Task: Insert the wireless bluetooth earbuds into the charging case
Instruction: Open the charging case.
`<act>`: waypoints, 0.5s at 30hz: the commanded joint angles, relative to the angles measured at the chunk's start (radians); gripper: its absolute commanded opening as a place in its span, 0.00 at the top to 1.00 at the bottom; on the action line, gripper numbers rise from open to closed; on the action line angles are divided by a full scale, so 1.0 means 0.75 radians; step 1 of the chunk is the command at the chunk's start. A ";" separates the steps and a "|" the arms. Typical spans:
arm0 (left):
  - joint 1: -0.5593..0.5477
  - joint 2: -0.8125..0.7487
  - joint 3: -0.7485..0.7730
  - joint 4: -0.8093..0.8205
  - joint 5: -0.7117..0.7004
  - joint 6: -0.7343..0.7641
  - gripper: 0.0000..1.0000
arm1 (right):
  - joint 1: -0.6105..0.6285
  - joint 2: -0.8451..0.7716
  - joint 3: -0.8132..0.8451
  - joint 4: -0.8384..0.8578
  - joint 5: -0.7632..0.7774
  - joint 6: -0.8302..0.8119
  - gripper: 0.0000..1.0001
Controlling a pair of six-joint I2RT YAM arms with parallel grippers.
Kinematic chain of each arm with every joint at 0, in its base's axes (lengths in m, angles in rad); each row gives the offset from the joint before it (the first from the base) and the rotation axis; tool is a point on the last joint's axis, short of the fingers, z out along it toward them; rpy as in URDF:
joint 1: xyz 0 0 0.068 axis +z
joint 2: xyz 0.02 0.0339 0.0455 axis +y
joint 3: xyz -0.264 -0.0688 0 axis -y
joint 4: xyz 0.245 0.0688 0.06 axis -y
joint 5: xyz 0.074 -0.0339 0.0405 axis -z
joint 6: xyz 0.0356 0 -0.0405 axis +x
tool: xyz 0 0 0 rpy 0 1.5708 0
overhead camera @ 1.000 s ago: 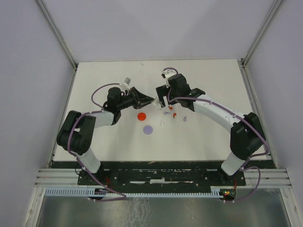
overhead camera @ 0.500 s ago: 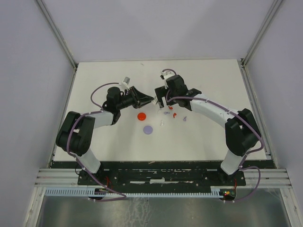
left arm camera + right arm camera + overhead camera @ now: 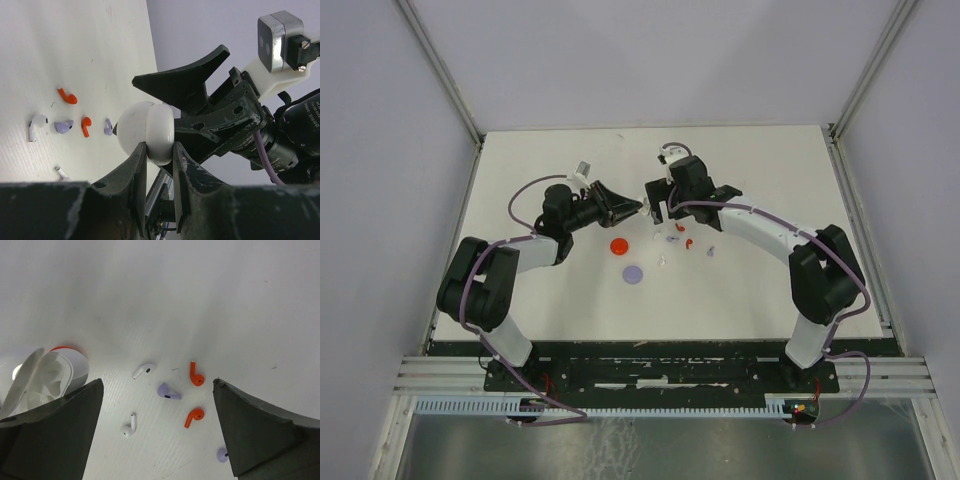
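Observation:
My left gripper (image 3: 159,149) is shut on the white round charging case (image 3: 149,131) and holds it above the table; in the top view this gripper (image 3: 638,207) sits mid-table. The case (image 3: 47,377) shows its lid open in the right wrist view. My right gripper (image 3: 157,432) is open and empty, above the earbuds; in the top view it (image 3: 658,208) is right next to the left gripper's tip. On the table lie two white earbuds (image 3: 144,370) (image 3: 130,426), two red ones (image 3: 195,375) (image 3: 193,416) and two pale purple ones (image 3: 168,391) (image 3: 222,455).
A red disc (image 3: 618,245) and a pale purple disc (image 3: 634,273) lie on the white table (image 3: 770,290) just near of the grippers. The earbuds (image 3: 688,242) lie right of the discs. Grey walls enclose the table on three sides.
The right gripper has shifted slightly left and farther back, closer to the left gripper's tip. The left gripper has edged slightly farther back, still holding the case.

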 commanded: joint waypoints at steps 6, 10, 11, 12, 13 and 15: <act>-0.019 -0.030 -0.062 0.327 -0.023 -0.207 0.97 | 0.015 0.073 0.133 0.190 -0.119 0.095 0.01; -0.018 -0.009 -0.081 0.458 -0.049 -0.292 0.97 | 0.015 0.086 0.143 0.195 -0.124 0.110 0.01; -0.019 -0.001 -0.083 0.477 -0.048 -0.306 0.97 | 0.015 0.087 0.142 0.194 -0.121 0.113 0.01; -0.019 0.007 -0.084 0.497 -0.047 -0.316 0.97 | 0.016 0.084 0.141 0.189 -0.106 0.113 0.01; -0.017 0.012 -0.085 0.511 -0.045 -0.325 0.97 | 0.014 0.076 0.135 0.181 -0.074 0.115 0.01; -0.012 0.020 -0.090 0.535 -0.044 -0.337 0.97 | 0.005 0.047 0.115 0.162 -0.024 0.125 0.01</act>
